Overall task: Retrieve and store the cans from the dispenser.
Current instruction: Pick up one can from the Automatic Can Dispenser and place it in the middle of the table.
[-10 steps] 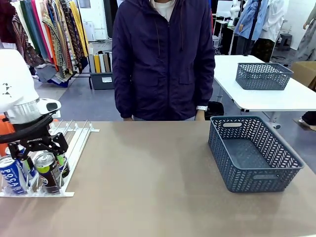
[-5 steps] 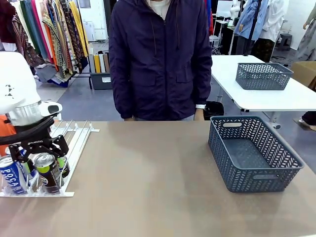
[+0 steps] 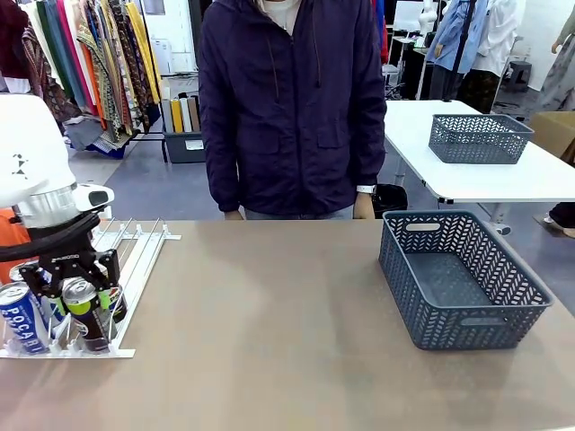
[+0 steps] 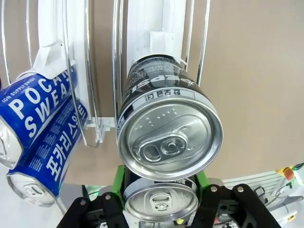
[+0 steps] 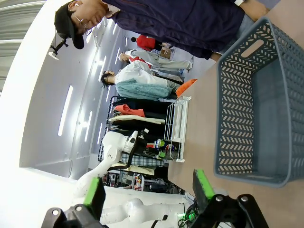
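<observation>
Matte beige-brown tabletop point(image 3: 269, 323), smooth and plain. Carries two things, well apart. Bears at its far left a flat white dispenser point(image 3: 144, 251) of wire and plastic rails, running from the near edge toward the far side. Bears on the right a dark grey-blue lattice basket point(image 3: 467, 330), upright, open-topped, with a slot handle in each short wall.

Front cam: the left gripper point(image 3: 81, 303) covers the top of the black-and-green can point(image 3: 79, 291), and its label's unreadable. Wrist cam: the Pepsi can point(image 4: 168, 137) overlaps that can's far rim, and 1 of 2 POCARI cans point(image 4: 38, 118) gets clipped by the frame edge.
</observation>
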Tool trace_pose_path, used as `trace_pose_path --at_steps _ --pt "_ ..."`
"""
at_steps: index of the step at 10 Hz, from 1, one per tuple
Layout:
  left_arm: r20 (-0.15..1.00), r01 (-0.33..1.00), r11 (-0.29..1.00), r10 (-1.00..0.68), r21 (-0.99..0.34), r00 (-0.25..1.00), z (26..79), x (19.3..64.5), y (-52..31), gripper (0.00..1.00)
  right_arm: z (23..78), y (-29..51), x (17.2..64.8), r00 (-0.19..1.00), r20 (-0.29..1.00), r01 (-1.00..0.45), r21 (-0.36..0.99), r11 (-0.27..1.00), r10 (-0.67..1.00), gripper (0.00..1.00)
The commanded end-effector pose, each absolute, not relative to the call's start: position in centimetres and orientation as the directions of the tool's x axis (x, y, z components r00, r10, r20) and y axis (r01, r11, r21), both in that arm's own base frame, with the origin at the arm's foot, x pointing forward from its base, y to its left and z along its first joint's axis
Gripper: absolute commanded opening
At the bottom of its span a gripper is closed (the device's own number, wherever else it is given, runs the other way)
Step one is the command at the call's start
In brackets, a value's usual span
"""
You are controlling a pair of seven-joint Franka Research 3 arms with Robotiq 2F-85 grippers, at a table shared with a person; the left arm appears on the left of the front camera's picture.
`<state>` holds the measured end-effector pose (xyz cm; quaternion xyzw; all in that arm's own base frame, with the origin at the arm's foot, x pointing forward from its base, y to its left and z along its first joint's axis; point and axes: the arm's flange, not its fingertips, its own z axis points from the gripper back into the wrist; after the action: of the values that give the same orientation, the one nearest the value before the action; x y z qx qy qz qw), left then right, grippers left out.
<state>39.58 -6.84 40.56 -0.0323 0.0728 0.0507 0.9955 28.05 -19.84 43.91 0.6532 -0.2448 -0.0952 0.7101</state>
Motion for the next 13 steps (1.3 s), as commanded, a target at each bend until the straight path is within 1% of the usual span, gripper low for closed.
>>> trace_pose_path --at_steps 1,3,5,6,7,8,9,10,12,13 --pt "-0.137 -0.123 0.992 0.118 -0.028 0.983 40.6 39.9 -7.1 0.0 44.1 -20.0 27.9 0.863 0.236 -0.196 0.971 0.134 -0.446 1.0" --pt "-0.14 -0.122 0.992 0.118 -0.025 0.983 40.6 39.9 -7.1 0.0 44.1 -20.0 27.9 0.863 0.236 -0.196 0.971 0.134 -0.446 1.0" --pt "-0.109 -0.13 0.991 0.127 -0.025 0.986 41.8 39.5 -6.8 0.0 44.1 -20.0 27.9 0.863 0.236 -0.196 0.971 0.134 -0.446 1.0" --pt "-0.107 -0.143 0.988 0.136 -0.062 0.985 44.7 38.5 -6.4 0.0 44.1 -20.0 27.9 0.863 0.236 -0.196 0.971 0.134 -0.446 1.0" --pt "-0.085 -0.141 0.989 0.137 -0.045 0.987 48.3 36.9 -6.2 0.0 44.1 -20.0 27.9 0.863 0.236 -0.196 0.971 0.134 -0.446 1.0" --pt "-0.053 -0.091 0.995 0.089 -0.027 0.995 52.1 35.4 -6.2 0.0 44.1 -20.0 27.9 0.863 0.236 -0.196 0.971 0.134 -0.446 1.0" --pt "-0.069 -0.044 0.999 0.042 -0.029 0.997 55.5 34.1 -6.1 0.0 44.1 -20.0 27.9 0.863 0.236 -0.196 0.971 0.134 -0.446 1.0" --pt "-0.06 0.046 0.997 -0.05 -0.056 0.997 58.9 32.9 -5.9 0.0 44.1 -20.0 27.9 0.863 0.236 -0.196 0.971 0.134 -0.446 1.0" --pt "0.048 0.003 0.996 0.001 -0.086 0.999 63.3 30.8 -5.2 0.0 44.1 -20.0 27.9 0.863 0.236 -0.196 0.971 0.134 -0.446 1.0" --pt "0.084 -0.029 0.991 0.04 -0.127 0.996 64.1 30.6 -4.7 0.0 44.1 -20.0 27.9 0.863 0.236 -0.196 0.971 0.134 -0.446 1.0"
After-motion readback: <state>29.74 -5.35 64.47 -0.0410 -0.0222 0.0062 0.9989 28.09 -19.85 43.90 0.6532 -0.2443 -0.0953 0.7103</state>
